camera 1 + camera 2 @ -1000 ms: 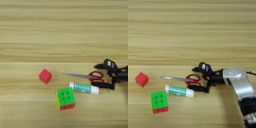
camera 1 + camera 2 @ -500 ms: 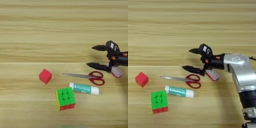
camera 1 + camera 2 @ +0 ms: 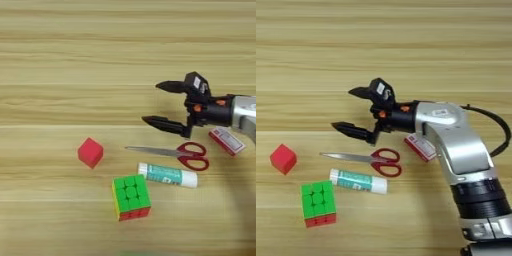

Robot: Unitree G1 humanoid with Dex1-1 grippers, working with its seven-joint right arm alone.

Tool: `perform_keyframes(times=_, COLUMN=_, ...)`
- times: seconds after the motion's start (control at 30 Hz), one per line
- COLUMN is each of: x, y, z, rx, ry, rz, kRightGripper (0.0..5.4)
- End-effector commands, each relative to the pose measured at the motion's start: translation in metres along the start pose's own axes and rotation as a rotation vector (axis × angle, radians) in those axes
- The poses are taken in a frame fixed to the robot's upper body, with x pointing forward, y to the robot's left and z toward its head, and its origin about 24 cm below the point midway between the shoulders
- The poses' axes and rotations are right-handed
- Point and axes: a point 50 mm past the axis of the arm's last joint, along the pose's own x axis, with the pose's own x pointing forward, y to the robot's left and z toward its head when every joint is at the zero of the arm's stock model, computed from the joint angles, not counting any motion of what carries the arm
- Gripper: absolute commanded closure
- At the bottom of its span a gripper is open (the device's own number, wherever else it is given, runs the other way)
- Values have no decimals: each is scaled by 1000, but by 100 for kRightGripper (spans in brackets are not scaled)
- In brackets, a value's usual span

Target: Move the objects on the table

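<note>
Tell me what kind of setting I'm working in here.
Probably a desk or lab tabletop for manipulation practice: a bare wooden table with scattered small items, namely scissors, a glue stick and a puzzle cube.

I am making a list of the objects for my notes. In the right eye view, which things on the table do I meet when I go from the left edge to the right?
Small red cube → green-topped puzzle cube → white-and-green glue stick → red-handled scissors → flat white-and-red box.
</note>
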Motion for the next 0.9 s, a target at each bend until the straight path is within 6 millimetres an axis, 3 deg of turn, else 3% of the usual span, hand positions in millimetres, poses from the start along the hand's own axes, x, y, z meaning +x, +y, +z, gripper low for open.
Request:
perform_keyframes(times=0.03, x=9, y=-3, z=34, rx=-114, ry=-63, rz=-32, kRightGripper=4)
perform_keyframes(times=0.63, x=56, y=50, z=32, rx=-61, ry=-51, rz=150, kRightGripper=4)
perform_keyframes(times=0.9, x=83, y=66, z=14, rx=-30, ry=15, rz=175, kRightGripper=4)
